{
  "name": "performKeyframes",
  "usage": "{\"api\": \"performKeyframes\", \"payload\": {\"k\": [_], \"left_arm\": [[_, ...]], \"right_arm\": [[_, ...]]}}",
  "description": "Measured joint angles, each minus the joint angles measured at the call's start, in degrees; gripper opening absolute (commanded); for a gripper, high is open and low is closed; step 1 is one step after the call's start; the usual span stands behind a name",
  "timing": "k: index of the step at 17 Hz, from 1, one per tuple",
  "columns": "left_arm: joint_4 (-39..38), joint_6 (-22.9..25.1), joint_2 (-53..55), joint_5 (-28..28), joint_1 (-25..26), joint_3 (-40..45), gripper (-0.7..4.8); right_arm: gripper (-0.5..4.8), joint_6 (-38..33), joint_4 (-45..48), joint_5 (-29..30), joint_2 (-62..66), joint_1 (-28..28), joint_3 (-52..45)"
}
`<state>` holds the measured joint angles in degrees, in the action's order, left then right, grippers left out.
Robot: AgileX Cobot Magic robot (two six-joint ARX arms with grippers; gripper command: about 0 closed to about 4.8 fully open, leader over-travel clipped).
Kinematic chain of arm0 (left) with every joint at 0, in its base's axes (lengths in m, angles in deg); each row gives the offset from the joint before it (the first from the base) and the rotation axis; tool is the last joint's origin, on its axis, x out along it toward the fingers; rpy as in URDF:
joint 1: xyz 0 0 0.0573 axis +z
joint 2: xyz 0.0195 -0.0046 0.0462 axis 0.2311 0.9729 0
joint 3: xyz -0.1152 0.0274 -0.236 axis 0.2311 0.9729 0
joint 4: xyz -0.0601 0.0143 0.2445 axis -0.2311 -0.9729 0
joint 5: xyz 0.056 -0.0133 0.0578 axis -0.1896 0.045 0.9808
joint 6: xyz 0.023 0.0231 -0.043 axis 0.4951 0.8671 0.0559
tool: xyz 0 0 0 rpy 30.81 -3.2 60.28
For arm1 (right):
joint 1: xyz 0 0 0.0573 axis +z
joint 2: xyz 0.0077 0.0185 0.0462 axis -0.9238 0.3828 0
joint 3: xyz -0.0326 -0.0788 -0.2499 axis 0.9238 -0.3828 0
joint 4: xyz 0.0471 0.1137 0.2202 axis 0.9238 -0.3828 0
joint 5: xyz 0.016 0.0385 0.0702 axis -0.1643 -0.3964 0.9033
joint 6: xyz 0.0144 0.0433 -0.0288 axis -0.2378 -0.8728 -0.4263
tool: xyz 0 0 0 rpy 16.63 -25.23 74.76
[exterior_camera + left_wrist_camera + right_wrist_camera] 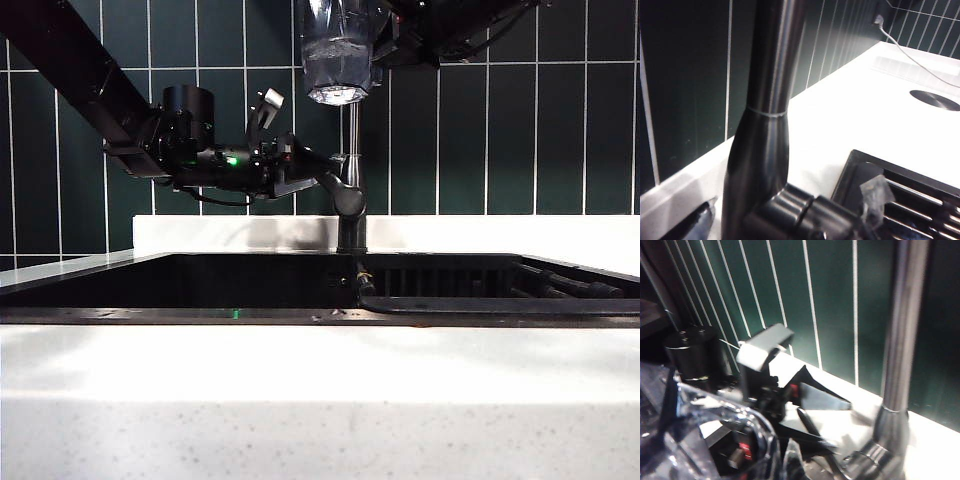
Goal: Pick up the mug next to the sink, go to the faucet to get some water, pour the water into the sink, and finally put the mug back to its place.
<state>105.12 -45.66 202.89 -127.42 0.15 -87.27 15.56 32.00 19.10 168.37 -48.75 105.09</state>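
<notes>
**Left arm closes in on tap lever as glass waits overhead**

One mug (338, 55), a clear faceted glass, hangs high at the top of the exterior view, directly above the single faucet (351, 190) and over the one black sink (200, 280). The right gripper (385, 45) reaches in from the upper right with its fingers drawn in tight on the mug; in the right wrist view the glass rim (730, 440) fills the near corner, with the faucet pipe (902, 340) standing upright just beyond.

The left gripper (312, 172) comes in from the left at lever height, its fingers spread wide and holding nothing. It lies roughly level, pointing right toward the faucet's rounded handle, which reaches in between its tips, touching or nearly so; the pictures do not settle which. The left wrist view shows the faucet (765, 125) at very close range, its long axis vertical, and one fingertip (695, 222) dark at the frame's edge.

The coming move looks to be the left arm's: it is by far the nearer to the lever, and the handle already reaches in between its open fingers. Two arms, one glass, one tap, one basin.
</notes>
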Motion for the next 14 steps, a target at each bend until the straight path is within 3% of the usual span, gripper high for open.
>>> {"api": "performKeyframes", "payload": {"k": [2,4,8,14], "left_arm": [[0.2,0.1,0.1,-2.9,0.5,0.0,3.79],[0.3,0.2,0.6,-9.0,1.5,0.1,4.39],[0.4,0.2,0.6,-12.1,1.4,0.0,4.4],[0.4,-3.1,0.6,-17.2,5.2,0.0,4.35]], "right_arm": [[-0.06,0.0,0.0,0.0,0.0,0.0,0.0],[-0.06,0.0,0.0,0.0,0.0,0.0,0.0],[-0.06,0.0,0.0,-0.1,0.0,0.0,0.0],[-0.06,0.0,0.0,-0.2,0.1,0.0,0.0]]}}
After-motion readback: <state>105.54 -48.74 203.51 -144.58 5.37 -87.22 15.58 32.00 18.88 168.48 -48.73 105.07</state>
